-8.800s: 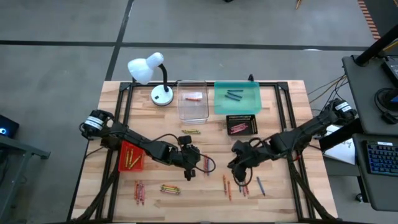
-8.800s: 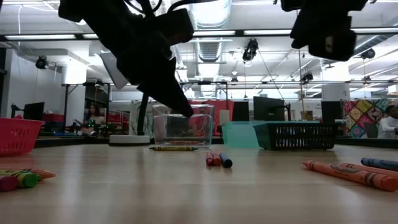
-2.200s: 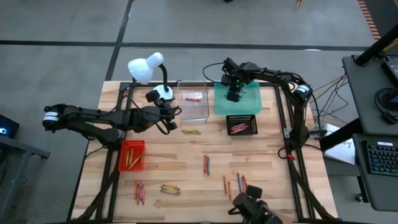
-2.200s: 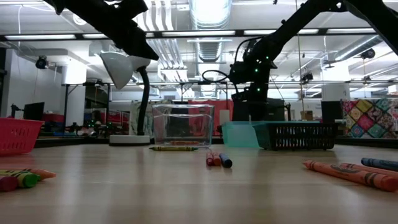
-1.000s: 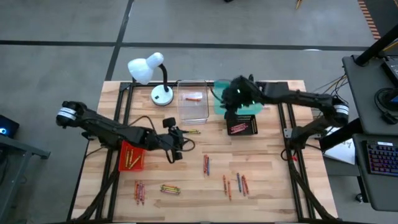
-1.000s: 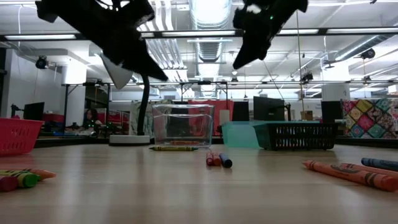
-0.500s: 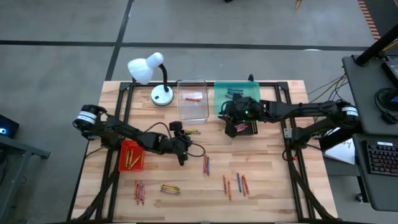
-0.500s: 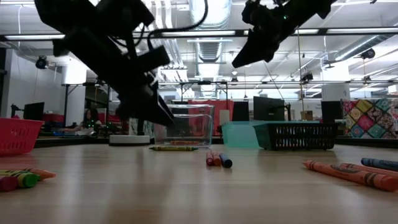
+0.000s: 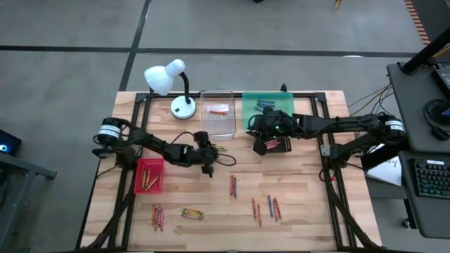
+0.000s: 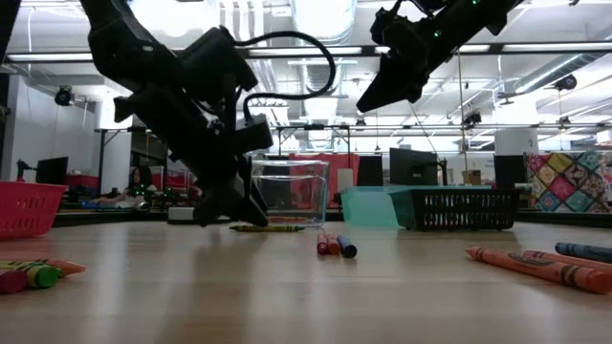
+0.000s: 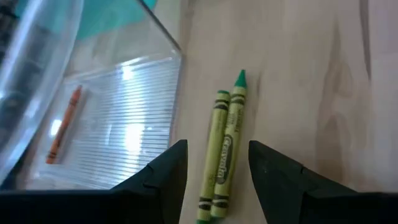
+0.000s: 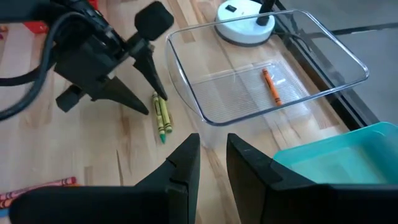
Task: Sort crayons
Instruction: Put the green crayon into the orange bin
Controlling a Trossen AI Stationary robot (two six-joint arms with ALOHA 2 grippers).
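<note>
Two green crayons (image 11: 222, 151) lie side by side on the wood just in front of the clear tray (image 9: 218, 119); they also show in the high view (image 9: 216, 148). My left gripper (image 11: 214, 180) is open and low over their blunt ends, one finger on either side, touching nothing; it also shows in the high view (image 9: 209, 157) and the low view (image 10: 244, 212). My right gripper (image 12: 213, 165) is open and empty, held high between the clear tray and the black tray (image 9: 275, 141); it also shows in the high view (image 9: 258, 140).
The clear tray holds one orange crayon (image 12: 270, 85). The teal tray (image 9: 280, 112) holds blue crayons, the red tray (image 9: 149, 176) yellow ones, the black tray red ones. Loose crayons (image 9: 233, 186) lie along the near half. A white lamp (image 9: 174, 84) stands far left.
My left gripper has come down from high above the table toward the two green crayons, shifting a little toward the right edge. My right gripper has moved from over the teal tray toward the near edge, staying high, then kept still.
</note>
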